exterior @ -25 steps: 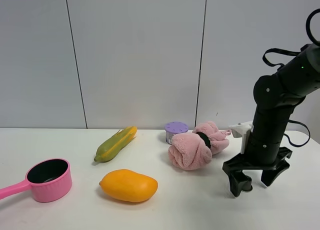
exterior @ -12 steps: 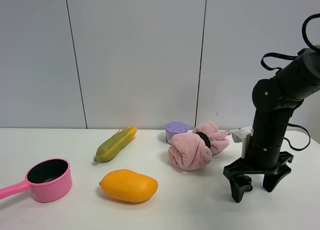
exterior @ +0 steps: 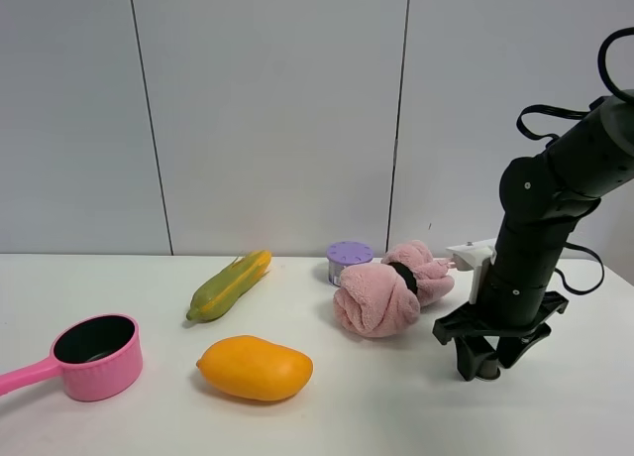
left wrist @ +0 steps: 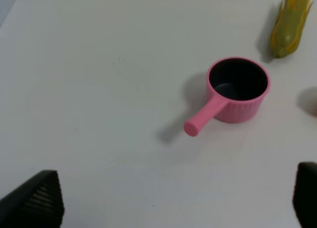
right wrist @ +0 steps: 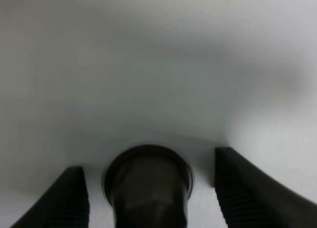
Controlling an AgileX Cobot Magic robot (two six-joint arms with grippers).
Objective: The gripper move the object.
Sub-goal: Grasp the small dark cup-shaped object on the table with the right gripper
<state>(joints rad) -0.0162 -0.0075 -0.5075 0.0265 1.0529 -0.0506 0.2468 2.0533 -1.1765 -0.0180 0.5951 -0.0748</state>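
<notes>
Near the pink towel (exterior: 376, 302), the right tool (exterior: 483, 369) straddles the coffee capsule (right wrist: 147, 183), jaws apart, not gripping.

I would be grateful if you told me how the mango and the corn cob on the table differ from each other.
The mango is plain orange and plump, while the corn cob is slimmer, green-husked with a yellow tip. The mango lies nearer the camera, the corn cob farther back. Both lie on the white table.
</notes>
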